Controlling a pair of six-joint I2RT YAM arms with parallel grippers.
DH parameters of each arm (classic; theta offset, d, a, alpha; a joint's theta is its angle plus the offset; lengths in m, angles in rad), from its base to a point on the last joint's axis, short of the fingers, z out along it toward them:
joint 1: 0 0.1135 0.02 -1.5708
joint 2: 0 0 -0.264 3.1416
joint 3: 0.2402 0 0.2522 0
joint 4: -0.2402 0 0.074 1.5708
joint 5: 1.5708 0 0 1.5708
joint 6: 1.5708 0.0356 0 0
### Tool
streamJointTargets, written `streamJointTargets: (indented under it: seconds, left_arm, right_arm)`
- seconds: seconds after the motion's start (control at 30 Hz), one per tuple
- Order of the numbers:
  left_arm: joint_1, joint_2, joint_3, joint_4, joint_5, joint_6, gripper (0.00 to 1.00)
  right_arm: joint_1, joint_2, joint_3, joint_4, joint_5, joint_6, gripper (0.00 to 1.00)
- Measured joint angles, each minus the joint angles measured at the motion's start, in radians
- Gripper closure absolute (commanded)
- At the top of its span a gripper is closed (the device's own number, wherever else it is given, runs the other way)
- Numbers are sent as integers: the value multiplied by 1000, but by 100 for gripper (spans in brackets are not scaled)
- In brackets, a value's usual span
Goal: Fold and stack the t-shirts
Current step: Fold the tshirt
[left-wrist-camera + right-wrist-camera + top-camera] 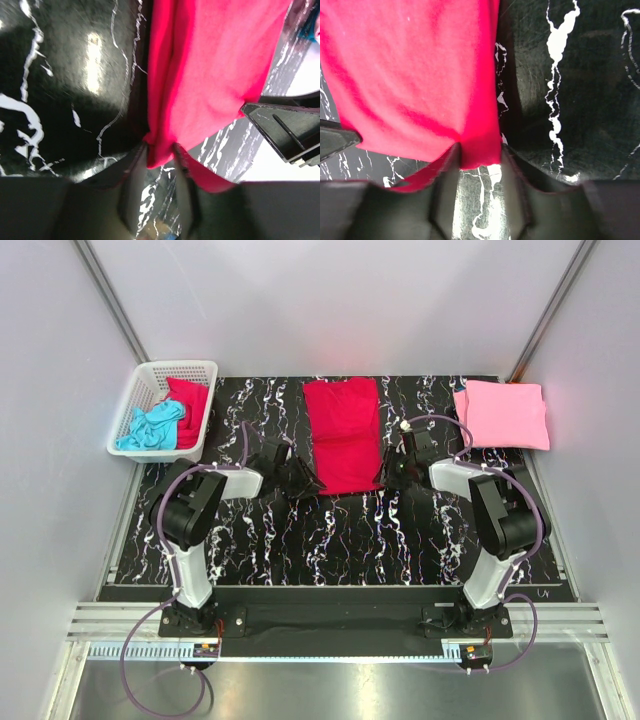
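Observation:
A crimson red t-shirt (343, 433) lies folded into a long strip in the middle of the black marbled table (330, 530). My left gripper (305, 480) is at its near left corner. In the left wrist view the gripper (160, 150) is shut on that corner of the shirt (215, 60), with the fabric bunched between its fingers. My right gripper (392, 472) is at the near right corner. In the right wrist view the gripper (479, 150) pinches the hem of the shirt (405, 70), which creases at the fingers. A folded light pink t-shirt (500, 414) lies at the far right.
A white lattice basket (150, 370) stands at the far left edge, holding a turquoise t-shirt (150, 428) and a red t-shirt (190, 405). Grey walls close in the table on the left, right and back.

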Motion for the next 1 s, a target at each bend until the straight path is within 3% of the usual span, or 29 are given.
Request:
streamJointTargets:
  seconds: [0.17, 0.2, 0.23, 0.4, 0.43, 0.47, 0.73, 1.0]
  left_arm:
    - [-1, 7, 2, -5, -23, 3, 88]
    - [-1, 7, 2, -8, -31, 5, 97]
    - [-1, 7, 4, -10, -34, 3, 100]
    - [-10, 6, 16, -24, -62, 17, 100]
    - [-10, 5, 17, -27, -65, 18, 100]
    - [-12, 3, 18, -29, -69, 20, 100]
    - [-32, -53, -10, -93, -127, 51, 100]
    - [-111, -314, -186, -234, -220, 72, 100]
  right_arm:
    - [0, 9, 0, -2, 4, 9, 68]
    - [0, 9, 0, -2, 5, 10, 71]
    - [0, 9, 0, -5, 6, 11, 72]
    - [0, 7, -5, -9, 27, 13, 87]
    - [1, 5, -9, -10, 29, 13, 97]
    - [1, 0, -14, -10, 30, 10, 100]
    - [3, -56, -83, -16, 10, 32, 100]
    - [65, -212, -246, -74, -73, 154, 100]
